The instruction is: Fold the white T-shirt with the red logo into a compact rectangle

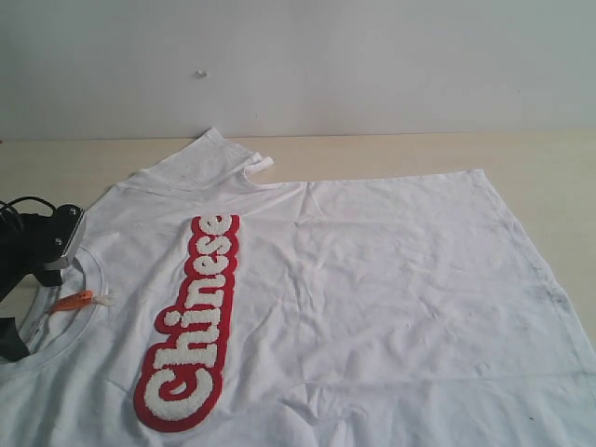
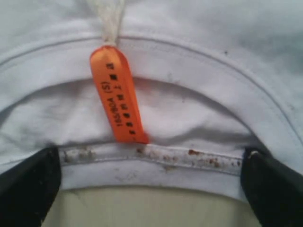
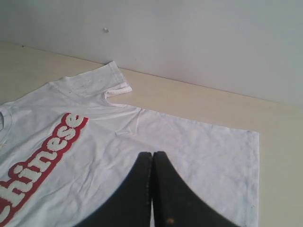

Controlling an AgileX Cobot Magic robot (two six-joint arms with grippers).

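The likeliest slip is at the neck: the left gripper (image 2: 151, 185) has its jaws spread wide on either side of the collar (image 2: 156, 157), holding nothing. If they close there, they may pinch only the front rib, or catch the orange neck tag (image 2: 118, 97) along with it. I judge a lift would then drag one layer and bunch the thin cloth instead of carrying a clean fold. The far sleeve (image 1: 223, 158), curled at its cuff in the upper left of the exterior view, could get trapped crooked inside a fold. The right gripper (image 3: 152, 189) hangs over the body cloth with its jaws clenched on nothing, so it cannot pin the fabric. The white T-shirt (image 1: 391, 279) lies face up on the worktop (image 1: 419, 151), filling most of the frame. Its collar is at the left edge and its hem to the right, so its long axis runs left to right. The red logo (image 1: 191, 326) crosses that axis, climbing from lower left toward the upper centre.
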